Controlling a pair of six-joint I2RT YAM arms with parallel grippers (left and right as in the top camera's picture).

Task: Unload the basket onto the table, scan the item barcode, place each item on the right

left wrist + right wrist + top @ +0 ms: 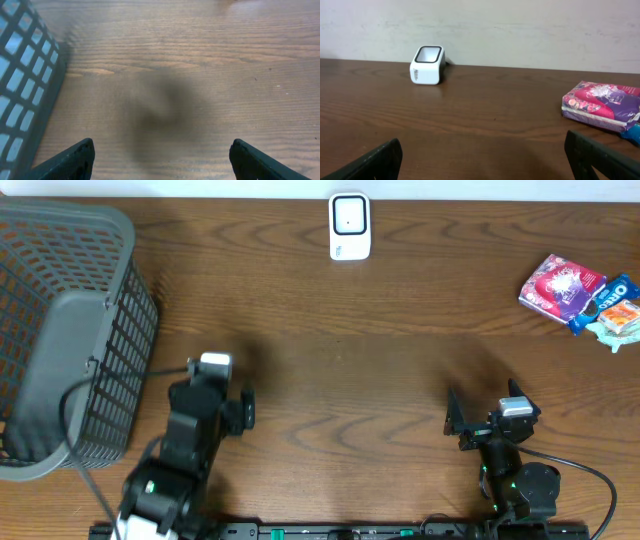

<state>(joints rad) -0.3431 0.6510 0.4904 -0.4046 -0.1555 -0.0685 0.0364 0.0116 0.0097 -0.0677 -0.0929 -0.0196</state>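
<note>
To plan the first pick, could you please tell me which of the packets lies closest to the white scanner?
The pink-and-purple packet; the blue packet and the orange packet lie beyond it, farther from the scanner.

Scanner standing far centre, items bunched far right, none of them held.

The scanner (349, 225) is a small white box with rounded corners. It sits upright, and its pale, black-rimmed window faces up and slightly toward the near side. There is faint grey print on its front. Well apart from it, over on the far right, lies the pink and purple packet (561, 286). It is glossy and crinkled, lying flat, with one corner pointing near-left. A blue wrapper (606, 300) touches its right side, lying at an angle. Just beyond that is an orange and pale green packet (620, 320), at the very right edge. No barcode can be made out on any of them.
</note>
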